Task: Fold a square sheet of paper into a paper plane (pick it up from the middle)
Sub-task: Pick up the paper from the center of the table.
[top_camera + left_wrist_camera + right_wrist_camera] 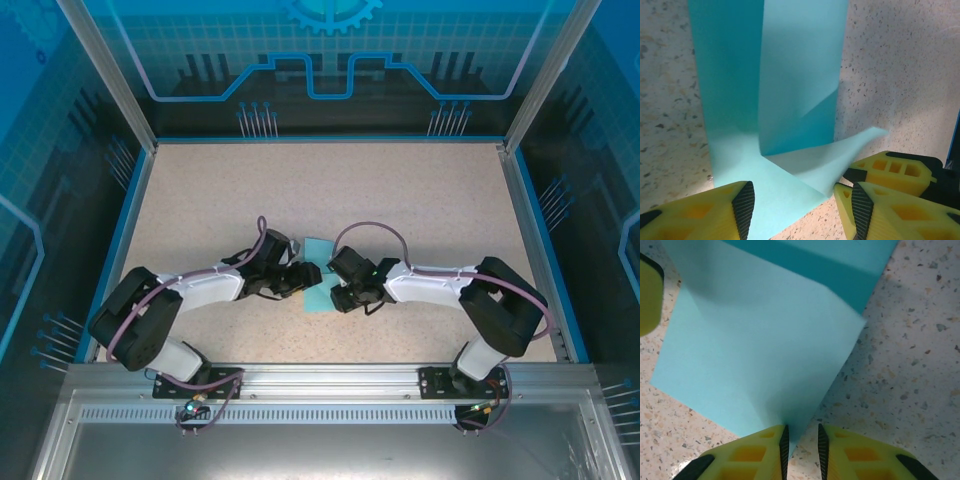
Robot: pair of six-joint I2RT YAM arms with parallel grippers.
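Speckled beige table (400, 200), blue walls (330, 60) around it. Paper (318, 298) at table centre, lying between both grippers, partly folded: layers overlap, creases visible, one corner flap lifted off table in left wrist view. Left gripper (802, 205) low over paper's near edge, jaws wide apart, paper beneath gap, pads not touching it. Right gripper (801, 440) at paper's corner, jaws narrow, slim gap left between pads, corner tip reaching into gap beside one pad; contact unclear. Grippers close together, facing each other across paper.
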